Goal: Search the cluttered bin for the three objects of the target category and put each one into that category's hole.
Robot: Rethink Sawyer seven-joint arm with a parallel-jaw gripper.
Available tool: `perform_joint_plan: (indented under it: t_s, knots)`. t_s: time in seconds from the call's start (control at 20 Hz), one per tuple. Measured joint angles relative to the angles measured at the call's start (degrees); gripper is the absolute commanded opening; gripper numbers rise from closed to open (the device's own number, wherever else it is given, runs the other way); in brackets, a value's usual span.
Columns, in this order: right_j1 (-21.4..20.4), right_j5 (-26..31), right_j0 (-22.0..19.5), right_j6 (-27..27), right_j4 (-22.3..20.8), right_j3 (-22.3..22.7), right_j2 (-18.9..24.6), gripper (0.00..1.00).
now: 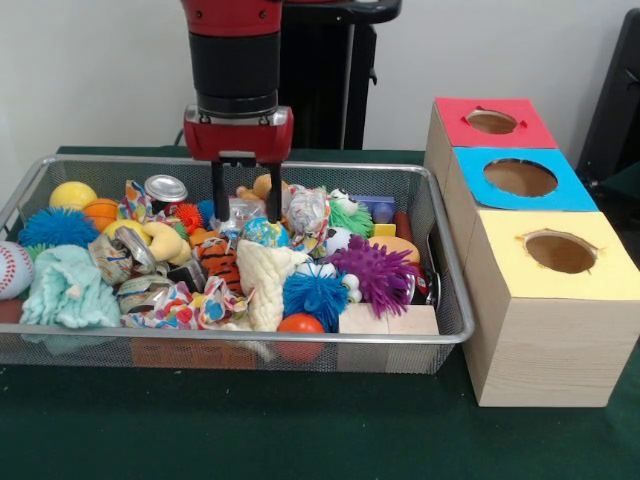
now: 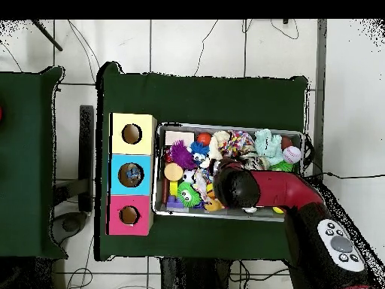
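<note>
The wire mesh bin (image 1: 250,339) is full of toys. My gripper (image 1: 245,216) is open and hangs low over the bin's back middle. Its two black fingers (image 1: 217,190) straddle a see-through wrinkly plastic bottle (image 1: 243,207); I cannot tell whether they touch it. A second wrinkly bottle with a colourful label (image 1: 306,212) lies just right of the gripper. A third one (image 1: 165,303) lies at the front left. In the overhead view the arm (image 2: 248,188) covers the gripper and the bin's (image 2: 225,126) middle.
Three wooden boxes with round holes stand right of the bin: red-topped (image 1: 490,122), blue-topped (image 1: 520,178), yellow-topped (image 1: 560,252). A silver can (image 1: 165,188), a crushed can (image 1: 130,250), spiky balls, a baseball (image 1: 12,268), plush toys and wooden blocks (image 1: 385,320) crowd the bin.
</note>
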Motion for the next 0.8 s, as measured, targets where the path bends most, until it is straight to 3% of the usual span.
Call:
perform_joint_plan:
  t_s: [0.5, 0.8]
  knots:
    - [1.6, -0.2, -0.9, 0.0, -1.7, 0.0, -1.1, 1.0]
    - [1.1, -0.2, -4.0, 0.0, -1.9, 0.0, -1.2, 1.0]
